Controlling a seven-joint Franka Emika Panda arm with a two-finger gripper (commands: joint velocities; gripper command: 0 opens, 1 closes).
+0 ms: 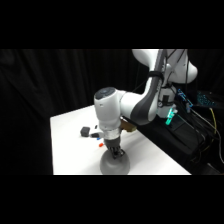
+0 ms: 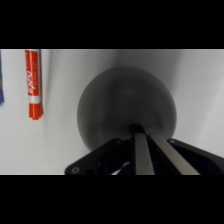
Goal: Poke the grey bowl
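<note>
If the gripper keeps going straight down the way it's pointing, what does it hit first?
The grey bowl. The gripper points straight down at its domed top, and the wrist view shows the fingers together over it. They look at or very near the surface; contact is unclear.

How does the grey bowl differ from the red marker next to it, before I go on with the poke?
The grey bowl is a wide, plain, matte dome; the red marker is a thin stick with white lettering. The bowl is far bigger than the marker. The hand is down on the bowl, its two fingers together, while the marker lies off to the side, untouched. Both rest on the white table.
</note>
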